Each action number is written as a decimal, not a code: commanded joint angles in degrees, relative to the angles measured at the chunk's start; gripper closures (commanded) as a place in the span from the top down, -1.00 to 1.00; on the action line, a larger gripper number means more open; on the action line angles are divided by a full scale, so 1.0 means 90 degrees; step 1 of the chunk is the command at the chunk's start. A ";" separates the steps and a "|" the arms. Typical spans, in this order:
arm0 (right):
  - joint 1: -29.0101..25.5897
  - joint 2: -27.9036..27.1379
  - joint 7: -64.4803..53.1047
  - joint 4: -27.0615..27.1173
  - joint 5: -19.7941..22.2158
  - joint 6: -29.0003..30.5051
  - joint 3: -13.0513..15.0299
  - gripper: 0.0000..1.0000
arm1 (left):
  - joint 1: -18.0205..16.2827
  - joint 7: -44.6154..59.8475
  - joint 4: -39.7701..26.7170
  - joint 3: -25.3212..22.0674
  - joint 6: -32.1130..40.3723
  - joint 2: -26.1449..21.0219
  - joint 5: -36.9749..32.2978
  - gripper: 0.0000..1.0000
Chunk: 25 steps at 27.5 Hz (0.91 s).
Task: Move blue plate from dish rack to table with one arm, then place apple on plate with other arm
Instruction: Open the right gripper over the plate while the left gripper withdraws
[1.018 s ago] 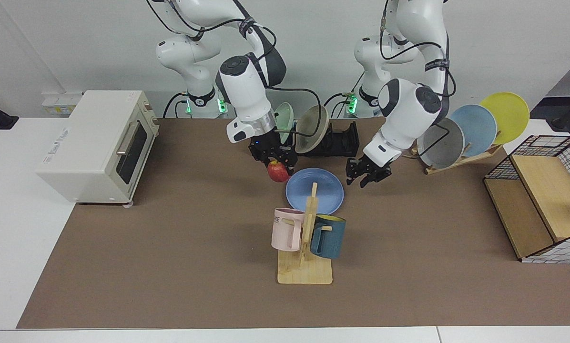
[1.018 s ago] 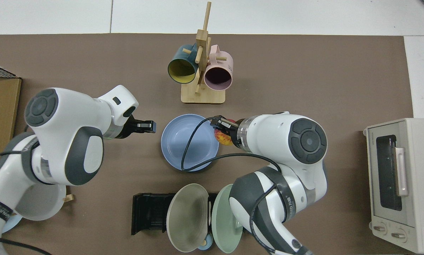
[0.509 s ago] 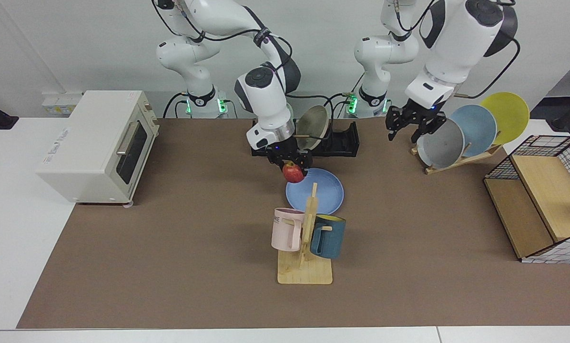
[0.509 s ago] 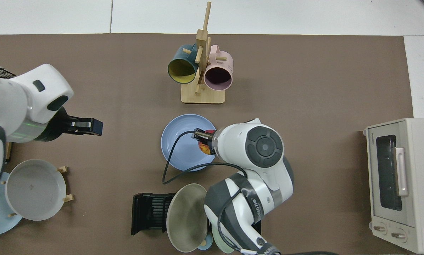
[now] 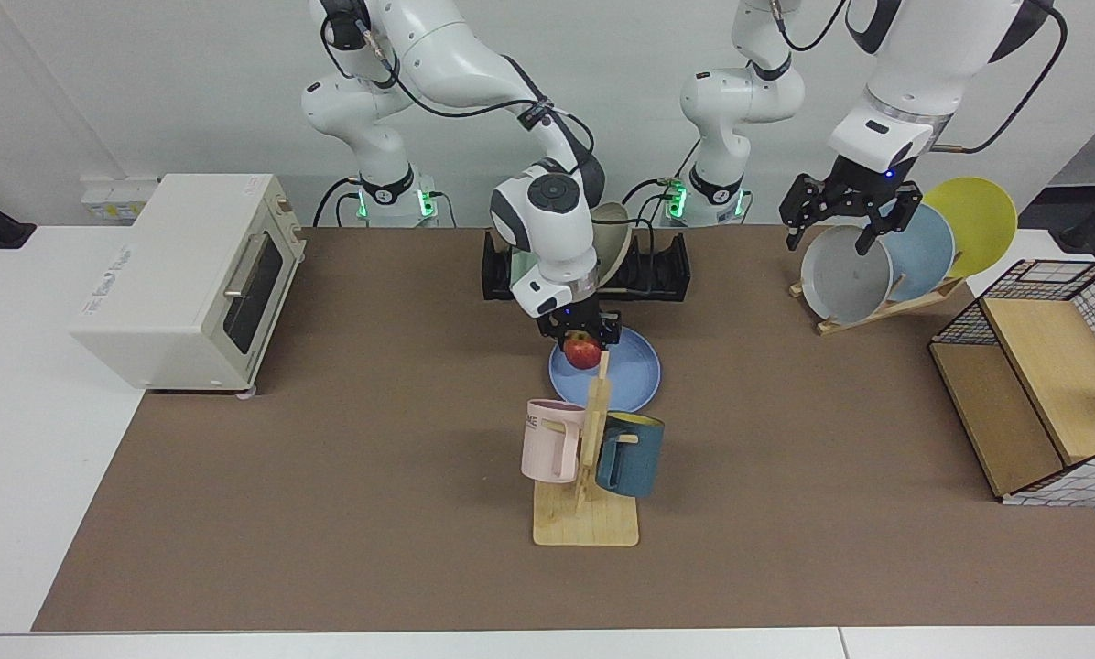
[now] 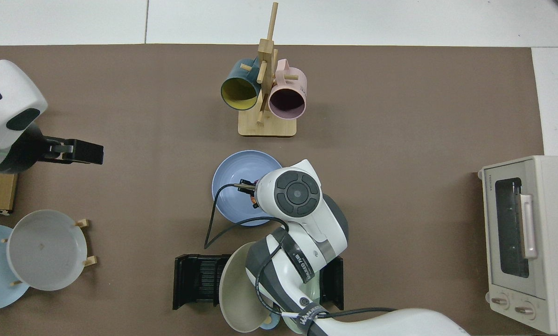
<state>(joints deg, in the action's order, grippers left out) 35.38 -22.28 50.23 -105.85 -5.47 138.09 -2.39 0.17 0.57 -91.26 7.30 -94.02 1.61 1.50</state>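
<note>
The blue plate [image 5: 625, 377] [image 6: 234, 184] lies flat on the brown table mat [image 5: 328, 458], just in front of the black dish rack [image 5: 657, 270] [image 6: 197, 280]. My right gripper [image 5: 584, 344] hangs over the plate's back-left part, shut on the red apple [image 5: 583, 352], which sits just above the plate. In the top view the right wrist hides nearly all of the apple. My left gripper [image 5: 831, 220] [image 6: 80, 152] is open and empty, raised by the grey plate [image 5: 845, 275] on the wooden stand.
A beige plate [image 5: 613, 245] stands in the dish rack. The wooden mug stand [image 5: 589, 467] with a pink mug and a teal mug is close in front of the blue plate. A toaster oven [image 5: 181, 275] sits at one side, a wire-and-wood shelf [image 5: 1042, 403] at the other.
The right arm carried the apple from beside the plate's rim to over the plate and lower. The left arm lifted away from the plate and withdrew to the wooden plate stand.
</note>
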 commanded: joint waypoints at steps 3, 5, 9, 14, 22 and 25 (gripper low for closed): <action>0.0034 -0.0103 0.0190 0.0208 0.0021 0.0096 0.0002 0.92 | 0.0069 -0.0190 0.0189 -0.0147 0.0241 -0.0062 -0.0127 0.99; 0.0063 -0.0103 0.0200 0.0228 0.0041 0.0048 0.0002 1.00 | 0.0059 -0.0190 0.0179 -0.0147 0.0309 -0.0062 -0.0127 1.00; 0.0132 -0.0093 0.0200 0.0325 0.0070 0.0008 0.0031 1.00 | 0.0049 -0.0171 0.0179 -0.0157 0.0504 -0.0052 -0.0118 1.00; 0.0083 0.0004 0.0200 0.0335 0.0100 -0.0138 0.0099 1.00 | 0.0040 -0.0131 0.0179 -0.0333 0.0603 -0.0043 -0.0118 1.00; -0.0394 0.0735 -0.0053 0.0316 0.0158 -0.1143 0.0344 1.00 | 0.0040 -0.0131 0.0179 -0.0489 0.0583 -0.0043 -0.0118 1.00; -0.0912 0.1068 -0.0579 0.0306 0.0149 -0.1602 0.0314 1.00 | 0.0049 -0.0131 0.0189 -0.0489 0.0583 -0.0043 -0.0118 1.00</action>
<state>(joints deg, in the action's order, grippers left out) 33.43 -18.47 49.77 -102.14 -5.00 129.73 1.25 0.15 -0.42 -90.97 3.35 -90.25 1.48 1.42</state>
